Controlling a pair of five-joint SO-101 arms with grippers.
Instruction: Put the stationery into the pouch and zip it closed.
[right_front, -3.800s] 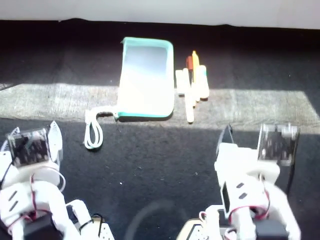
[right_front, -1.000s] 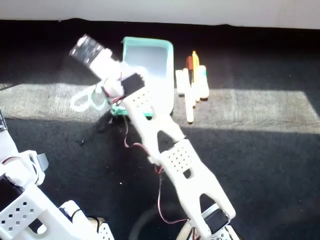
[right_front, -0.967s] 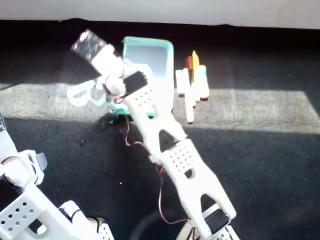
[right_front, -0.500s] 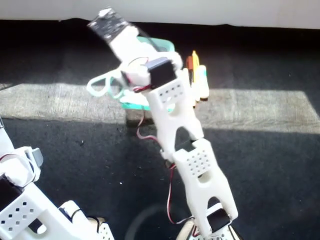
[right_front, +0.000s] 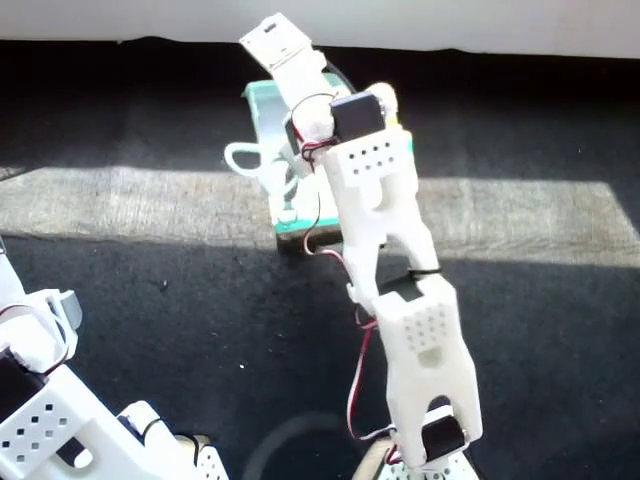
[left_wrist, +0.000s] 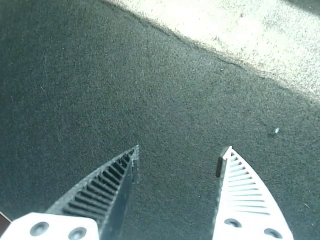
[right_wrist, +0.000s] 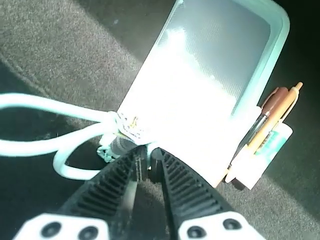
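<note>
**Desk:** What's nearest you?

**Me:** My left pincer (left_wrist: 181, 150), down by the near left corner of the tabletop (right_front: 200, 320). It hangs low over the dark mat, its jaws spread wide and gripping nothing.

**Desk:** And the other arm?

**Me:** I see it stretched out from the near edge, across the sunlit strip, to the far middle of the tabletop. My right pincer (right_wrist: 149, 152) is squeezed almost closed on a corner of the pouch (right_wrist: 200, 85), right where the pale cord (right_wrist: 25, 100) is knotted on. I can't tell whether it has the zip tab itself or just the trim beside it.

**Desk:** Where's the cord lying?

**Me:** It loops away from that corner onto the mat, on the side of the pouch towards the tabletop's left edge.

**Desk:** And the pouch?

**Me:** It's teal-edged with a pale face, and sits close to the far edge, partly under my arm in the overhead view. From here I can't tell whether its zip is open.

**Desk:** The stationery?

**Me:** The pens (right_wrist: 272, 107) are outside the pouch, bunched on the tabletop. They lie along one long side of it, touching it, at the same end as my pincer, across the pouch from it.
</note>
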